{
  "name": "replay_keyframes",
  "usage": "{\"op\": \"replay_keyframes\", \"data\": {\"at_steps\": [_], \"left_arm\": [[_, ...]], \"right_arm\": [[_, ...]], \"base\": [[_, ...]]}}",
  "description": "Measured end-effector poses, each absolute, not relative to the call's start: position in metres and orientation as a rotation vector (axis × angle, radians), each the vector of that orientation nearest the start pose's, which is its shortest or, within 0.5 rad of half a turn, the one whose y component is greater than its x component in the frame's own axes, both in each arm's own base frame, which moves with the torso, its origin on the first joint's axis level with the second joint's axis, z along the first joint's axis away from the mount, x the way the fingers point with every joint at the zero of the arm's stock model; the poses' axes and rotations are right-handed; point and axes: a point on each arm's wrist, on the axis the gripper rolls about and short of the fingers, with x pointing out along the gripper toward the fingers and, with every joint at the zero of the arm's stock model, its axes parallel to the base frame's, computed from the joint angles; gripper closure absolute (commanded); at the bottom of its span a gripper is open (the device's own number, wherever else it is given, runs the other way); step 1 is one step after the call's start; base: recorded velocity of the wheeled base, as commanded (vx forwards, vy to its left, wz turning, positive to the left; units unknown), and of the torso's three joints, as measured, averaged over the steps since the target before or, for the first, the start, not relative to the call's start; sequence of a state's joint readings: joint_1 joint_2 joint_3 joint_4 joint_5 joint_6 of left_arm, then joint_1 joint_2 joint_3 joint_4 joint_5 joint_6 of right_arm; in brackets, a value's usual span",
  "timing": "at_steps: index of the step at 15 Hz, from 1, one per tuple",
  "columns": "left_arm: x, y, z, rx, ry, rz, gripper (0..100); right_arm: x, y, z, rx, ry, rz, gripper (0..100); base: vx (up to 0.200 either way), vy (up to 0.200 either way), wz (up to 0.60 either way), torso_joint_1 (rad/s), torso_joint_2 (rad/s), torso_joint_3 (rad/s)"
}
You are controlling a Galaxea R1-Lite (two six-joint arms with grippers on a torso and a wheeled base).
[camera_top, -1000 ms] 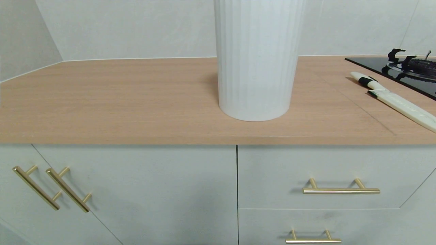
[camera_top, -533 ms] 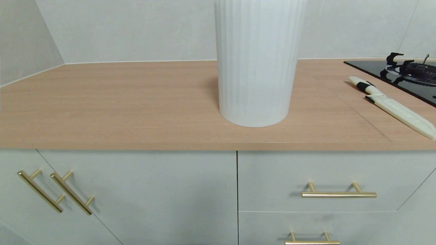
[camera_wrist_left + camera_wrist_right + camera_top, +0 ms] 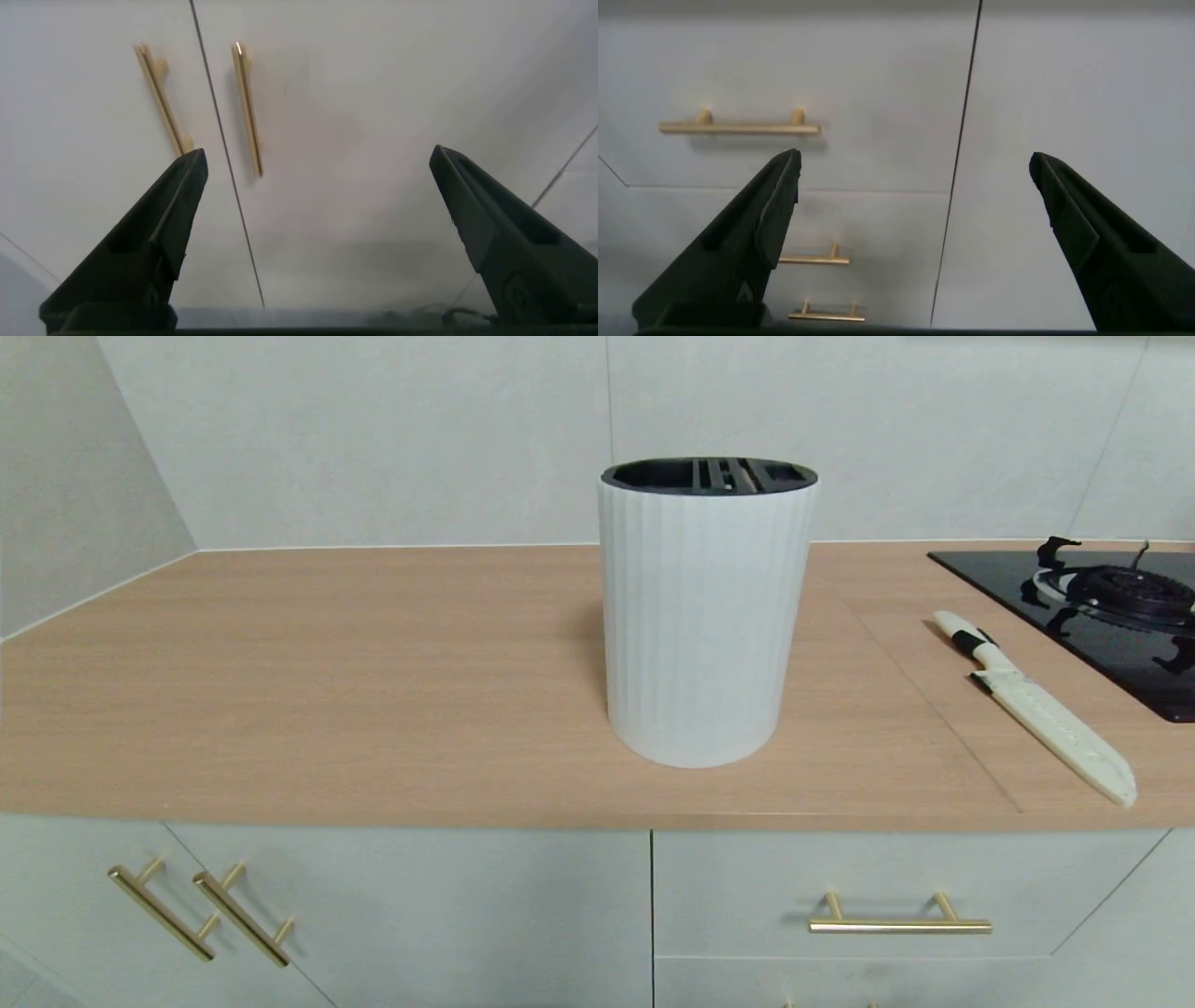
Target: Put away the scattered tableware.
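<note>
a cream knife (image 3: 1032, 707) lies flat on the wooden countertop (image 3: 373, 691), at 3 o'clock from the upright white ribbed knife holder (image 3: 705, 616), blade tip toward 5 o'clock, just beside the black stove (image 3: 1102, 616). left gripper (image 3: 318, 154) and right gripper (image 3: 913, 157) have jaws spread wide, holding nothing, facing pale cabinet fronts (image 3: 374, 93).

The left gripper (image 3: 318, 152) is held with its jaws spread wide apart; the right gripper (image 3: 914, 157) is held likewise spread.
</note>
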State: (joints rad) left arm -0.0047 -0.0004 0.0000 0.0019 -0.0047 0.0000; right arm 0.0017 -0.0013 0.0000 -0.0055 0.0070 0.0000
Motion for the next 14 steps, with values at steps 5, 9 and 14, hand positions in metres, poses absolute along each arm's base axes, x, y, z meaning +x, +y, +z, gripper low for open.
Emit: {"op": "replay_keyframes", "data": {"at_steps": [5, 9, 14], "left_arm": [[-0.0228, 0.0, 0.0753, 0.0, 0.001, -0.009, 0], [-0.0228, 0.0, 0.0752, 0.0, 0.002, -0.009, 0], [-0.0228, 0.0, 0.0753, 0.0, 0.001, -0.009, 0]], "right_arm": [[-0.0229, 0.0001, 0.076, 0.0, -0.007, 0.008, 0], [-0.0229, 0.0001, 0.076, 0.0, -0.007, 0.007, 0], [-0.0229, 0.0001, 0.076, 0.0, -0.007, 0.008, 0]], "base": [[0.0, 0.0, 0.0, 0.201, -0.48, -0.288], [0.0, 0.0, 0.0, 0.217, -0.5, -0.284], [0.0, 0.0, 0.0, 0.234, -0.52, -0.285]]}}
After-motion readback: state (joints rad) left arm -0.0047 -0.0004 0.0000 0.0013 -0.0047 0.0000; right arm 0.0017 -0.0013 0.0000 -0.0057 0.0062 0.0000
